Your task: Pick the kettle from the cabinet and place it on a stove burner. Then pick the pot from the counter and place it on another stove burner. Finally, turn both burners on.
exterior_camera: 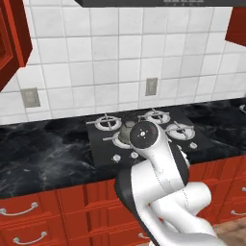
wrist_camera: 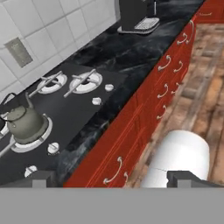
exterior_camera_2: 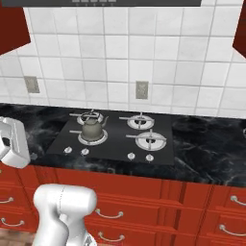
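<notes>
The small grey-green kettle (exterior_camera_2: 91, 129) stands upright on the front-left burner (exterior_camera_2: 103, 140) of the black cooktop (exterior_camera_2: 115, 137). In the hand view the kettle (wrist_camera: 24, 124) is at the far left, well away from my gripper (wrist_camera: 113, 180). The gripper is open, nothing lies between its dark fingertips (wrist_camera: 40, 178), and it looks along the counter front from the stove's left side. In the left base view my arm covers most of the kettle (exterior_camera: 127, 129). The front-right burner (exterior_camera_2: 150, 140) and both back burners are bare. The pot is out of view. The red cabinet (exterior_camera: 12, 43) hangs at upper left.
White knobs (exterior_camera_2: 130, 155) line the cooktop's front edge. The black marble counter (exterior_camera_2: 206, 149) runs to both sides, with red drawers (exterior_camera_2: 144, 211) below. A dark coffee machine (wrist_camera: 138, 15) stands on the counter far along it. A range hood (exterior_camera: 153, 2) hangs above.
</notes>
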You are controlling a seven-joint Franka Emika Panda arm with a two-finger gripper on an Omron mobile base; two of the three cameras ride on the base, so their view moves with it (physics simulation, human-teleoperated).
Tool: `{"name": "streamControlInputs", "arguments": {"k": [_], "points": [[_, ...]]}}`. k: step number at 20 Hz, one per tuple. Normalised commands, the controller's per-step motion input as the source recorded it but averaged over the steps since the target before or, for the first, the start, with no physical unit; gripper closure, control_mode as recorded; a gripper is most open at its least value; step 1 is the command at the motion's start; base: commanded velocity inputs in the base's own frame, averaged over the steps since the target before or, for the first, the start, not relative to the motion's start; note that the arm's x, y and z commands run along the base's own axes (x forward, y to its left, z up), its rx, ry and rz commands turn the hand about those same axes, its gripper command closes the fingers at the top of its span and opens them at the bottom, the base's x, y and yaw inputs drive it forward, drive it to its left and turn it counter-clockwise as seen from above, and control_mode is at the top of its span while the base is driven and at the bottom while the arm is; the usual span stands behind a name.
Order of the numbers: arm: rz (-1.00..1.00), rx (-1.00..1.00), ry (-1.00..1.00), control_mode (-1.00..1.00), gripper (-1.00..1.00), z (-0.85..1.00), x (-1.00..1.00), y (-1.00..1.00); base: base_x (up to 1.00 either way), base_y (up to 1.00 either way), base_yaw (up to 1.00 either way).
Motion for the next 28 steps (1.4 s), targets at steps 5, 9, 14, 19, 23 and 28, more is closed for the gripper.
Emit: {"name": "streamControlInputs", "arguments": {"k": [5, 9, 14, 19, 23, 28], "points": [[0.0, 0.0, 0.0, 1.0, -1.0, 0.0, 0.0, 0.0, -0.85, 0.14, -0.03], [0.0, 0.0, 0.0, 1.0, -1.0, 0.0, 0.0, 0.0, -0.77, 0.39, -0.01], [0.0, 0.0, 0.0, 1.0, -1.0, 0.0, 0.0, 0.0, -0.58, 0.71, -0.01], [0.0, 0.0, 0.0, 1.0, -1.0, 0.0, 0.0, 0.0, -0.4, 0.87, 0.0], [0.0, 0.0, 0.0, 1.0, -1.0, 0.0, 0.0, 0.0, -0.23, 0.95, 0.0], [0.0, 0.0, 0.0, 1.0, -1.0, 0.0, 0.0, 0.0, -0.01, 0.93, -0.04]]}}
